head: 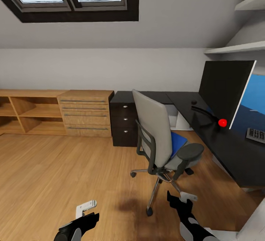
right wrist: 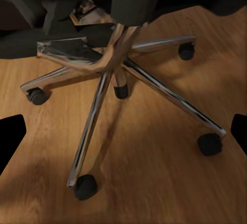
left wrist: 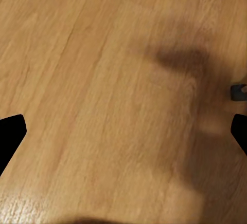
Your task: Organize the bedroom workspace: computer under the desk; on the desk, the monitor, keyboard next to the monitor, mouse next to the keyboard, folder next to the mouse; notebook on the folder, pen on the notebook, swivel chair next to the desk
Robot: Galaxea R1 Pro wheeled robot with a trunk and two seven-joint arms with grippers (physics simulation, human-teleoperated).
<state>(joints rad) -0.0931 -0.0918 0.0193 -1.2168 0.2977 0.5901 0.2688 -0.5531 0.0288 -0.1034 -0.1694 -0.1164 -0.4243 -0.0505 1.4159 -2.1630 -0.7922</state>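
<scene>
While the blue folder (head: 179,142) lies on the swivel chair (head: 156,130) seat beside the worktop (head: 221,149) | both grippers spread, empty | risk: castors roll if bumped, shifting folder from reach

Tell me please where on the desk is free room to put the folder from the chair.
The black desk is bare between its far corner above the dark drawer unit and the monitor. Nearer, it is mostly bare too, but for the mouse, red-tipped object, keyboard. The blue folder lies on the swivel chair.
</scene>
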